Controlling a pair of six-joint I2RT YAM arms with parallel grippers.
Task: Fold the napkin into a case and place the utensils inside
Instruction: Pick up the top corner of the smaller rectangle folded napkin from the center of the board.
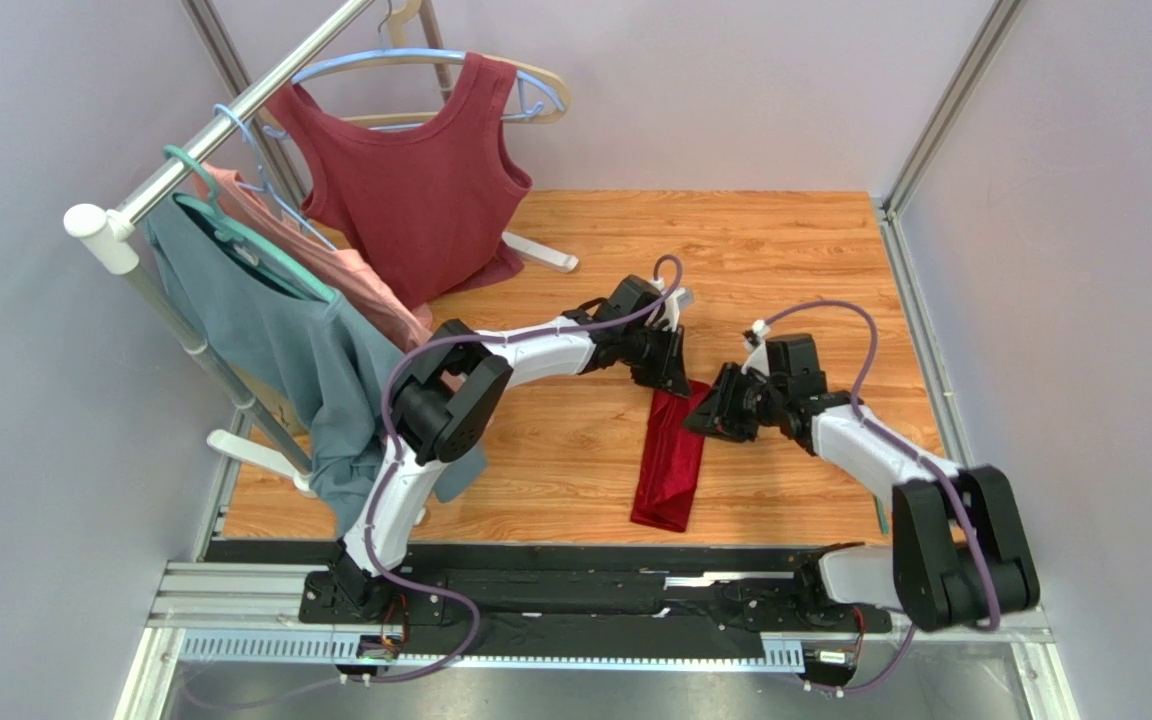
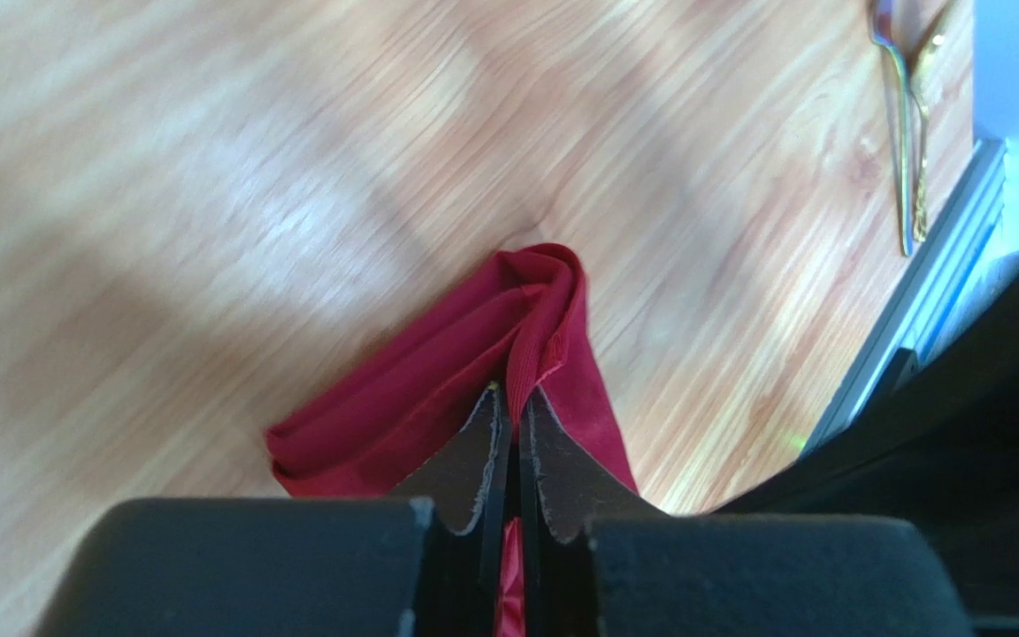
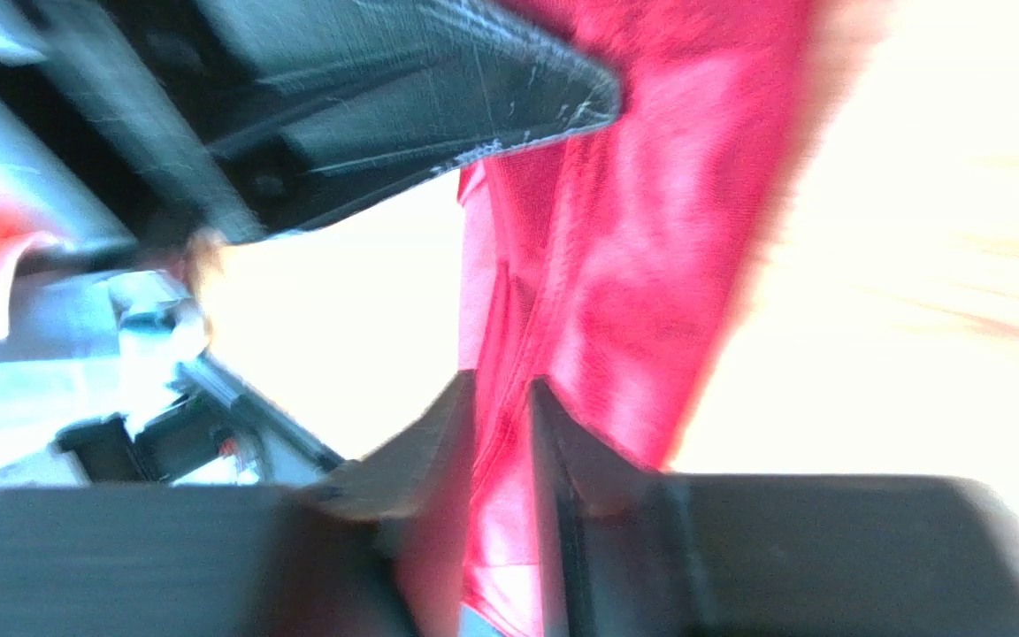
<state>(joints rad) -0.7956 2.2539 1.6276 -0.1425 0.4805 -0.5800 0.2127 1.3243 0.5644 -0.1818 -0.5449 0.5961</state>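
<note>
The crimson napkin (image 1: 671, 468) lies on the wooden table as a narrow folded strip running from the middle toward the near edge. My left gripper (image 1: 672, 372) is shut on its far end; in the left wrist view the cloth (image 2: 435, 385) bunches up between the closed fingers of that gripper (image 2: 512, 388). My right gripper (image 1: 705, 420) is partly open and opening at the strip's right edge just below; the right wrist view shows the cloth (image 3: 635, 266) between the fingers of that gripper (image 3: 499, 385), with a left finger (image 3: 409, 93) above. The gold utensils (image 2: 910, 120) lie by the table's right rail, seen only in the left wrist view.
A clothes rack stands at the back left with a maroon sleeveless top (image 1: 417, 180), a pink garment (image 1: 349, 278) and a teal garment (image 1: 282, 338). Its white foot (image 1: 545, 252) rests on the table. A metal rail (image 1: 920, 330) and grey walls bound the right side.
</note>
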